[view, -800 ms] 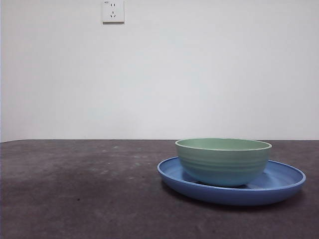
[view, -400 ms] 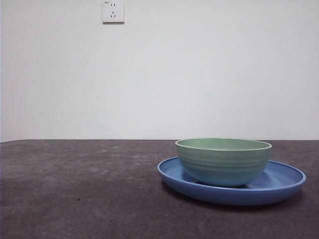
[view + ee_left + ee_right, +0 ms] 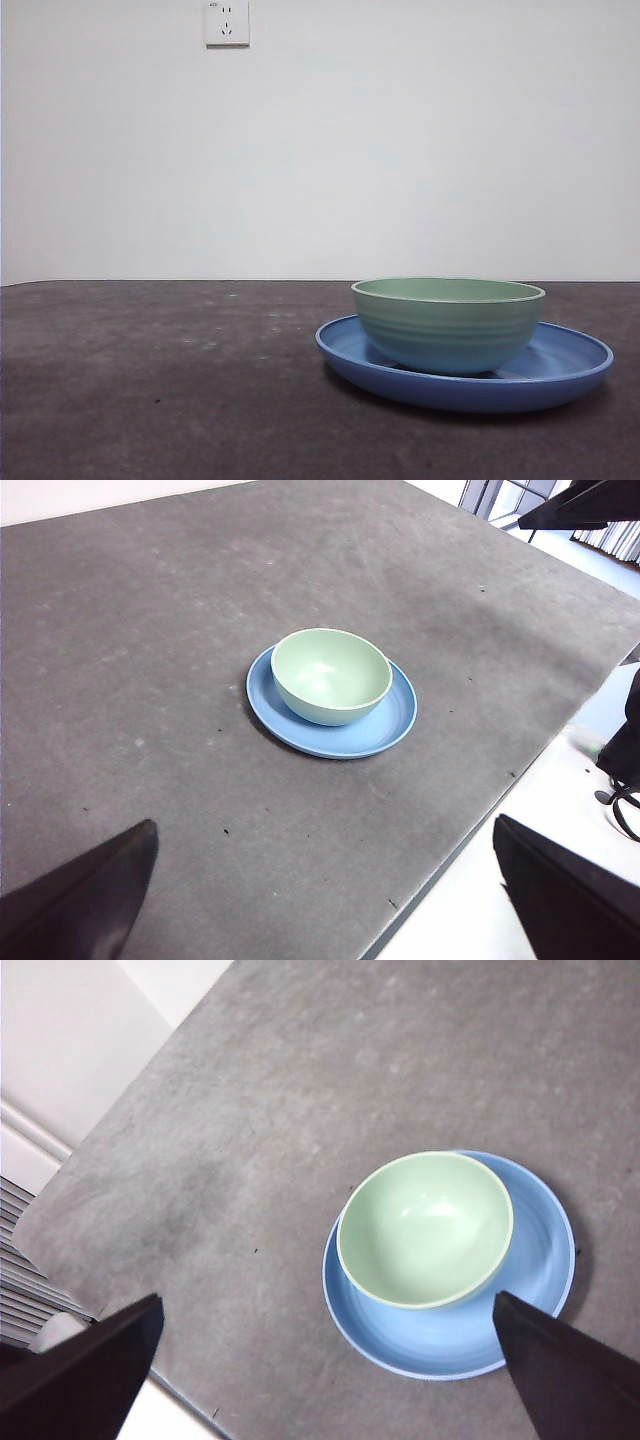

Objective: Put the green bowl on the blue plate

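From the front, the green bowl (image 3: 448, 322) sits upright inside the blue plate (image 3: 560, 375) on the worktop (image 3: 150, 390), so placement looks done. Wrist views show the left gripper (image 3: 320, 905) and right gripper (image 3: 320, 1380) spread wide, empty, well apart from it.

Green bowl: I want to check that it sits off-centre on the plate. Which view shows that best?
The right wrist view: it looks more steeply down, so the green bowl shows shifted toward one side of the blue plate. The left wrist view shows the same from a slant. The front view shows only its ridged side.
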### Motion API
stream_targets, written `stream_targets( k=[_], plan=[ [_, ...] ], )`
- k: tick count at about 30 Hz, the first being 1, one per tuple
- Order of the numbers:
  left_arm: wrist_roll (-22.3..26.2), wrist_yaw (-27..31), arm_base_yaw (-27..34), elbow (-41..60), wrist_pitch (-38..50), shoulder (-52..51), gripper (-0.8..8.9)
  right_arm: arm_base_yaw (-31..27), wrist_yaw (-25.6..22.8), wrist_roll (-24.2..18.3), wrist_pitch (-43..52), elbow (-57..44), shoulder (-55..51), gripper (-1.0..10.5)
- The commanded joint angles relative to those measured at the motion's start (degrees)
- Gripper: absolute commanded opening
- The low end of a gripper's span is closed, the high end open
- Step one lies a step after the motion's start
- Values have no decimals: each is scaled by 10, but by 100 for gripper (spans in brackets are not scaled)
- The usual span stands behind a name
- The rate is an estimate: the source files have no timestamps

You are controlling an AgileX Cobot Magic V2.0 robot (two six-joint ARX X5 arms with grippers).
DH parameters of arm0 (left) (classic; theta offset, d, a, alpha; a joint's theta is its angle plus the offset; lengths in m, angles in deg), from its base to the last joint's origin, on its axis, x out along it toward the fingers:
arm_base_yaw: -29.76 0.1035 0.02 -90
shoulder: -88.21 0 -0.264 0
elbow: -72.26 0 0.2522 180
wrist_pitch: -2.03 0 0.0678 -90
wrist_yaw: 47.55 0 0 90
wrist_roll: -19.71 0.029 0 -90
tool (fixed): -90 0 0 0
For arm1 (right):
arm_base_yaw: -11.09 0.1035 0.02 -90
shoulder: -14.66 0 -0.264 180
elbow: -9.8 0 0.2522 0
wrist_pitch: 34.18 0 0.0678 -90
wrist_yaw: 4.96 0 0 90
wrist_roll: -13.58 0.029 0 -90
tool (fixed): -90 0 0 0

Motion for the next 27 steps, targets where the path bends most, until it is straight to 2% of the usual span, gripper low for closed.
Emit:
stream_targets(
  k=[1, 6, 11, 15, 27],
  plan=[
    [-2, 1, -3, -5, 5, 3, 563, 1, -6, 23, -9, 9, 14, 536],
    [-2, 1, -3, -5, 0, 2, 563, 1, -50, 27, -43, 9, 61, 536],
    [-2, 1, -3, -5, -5, 2, 563, 1, -60, 16, -47, 9, 133, 536],
    [-2, 1, -3, -5, -3, 2, 563, 1, -64, 2, -28, 9, 193, 535],
    [-4, 1, -3, -5, -17, 2, 563, -20, -64, 2, 69, 9, 335, 535]
  ],
)
